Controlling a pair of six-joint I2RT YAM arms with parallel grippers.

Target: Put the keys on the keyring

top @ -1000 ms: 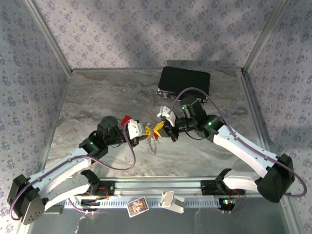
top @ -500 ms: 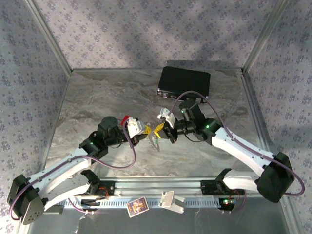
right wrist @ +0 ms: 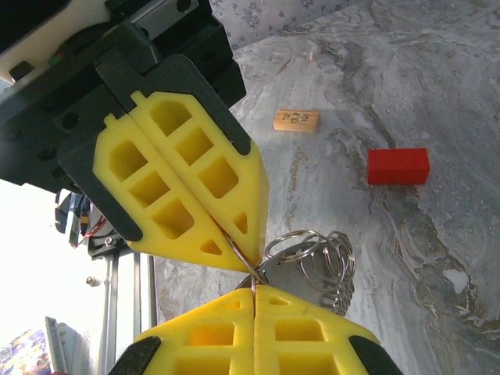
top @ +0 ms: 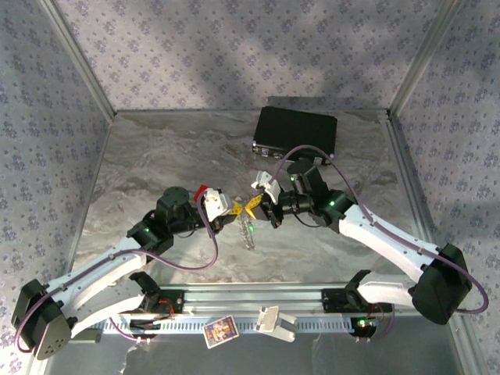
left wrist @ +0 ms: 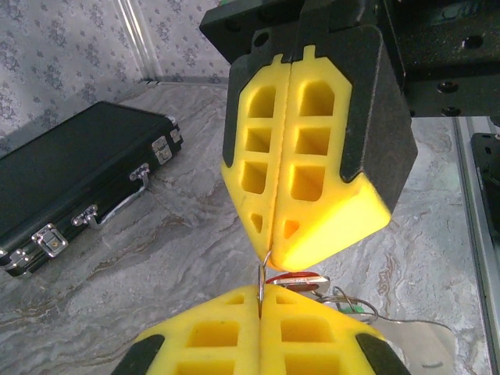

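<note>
Between my left hand [top: 236, 209] and right hand [top: 252, 205], both clamped on it, keyring [top: 248, 233] hangs lengthwise downward; left wrist view adds red key [left wrist: 297, 279].

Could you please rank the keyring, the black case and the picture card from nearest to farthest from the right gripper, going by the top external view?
1. keyring: dangling just below the right gripper, which pinches it.
2. black case: farther back, slightly to the right.
3. picture card: at the near edge, left of centre.
</note>
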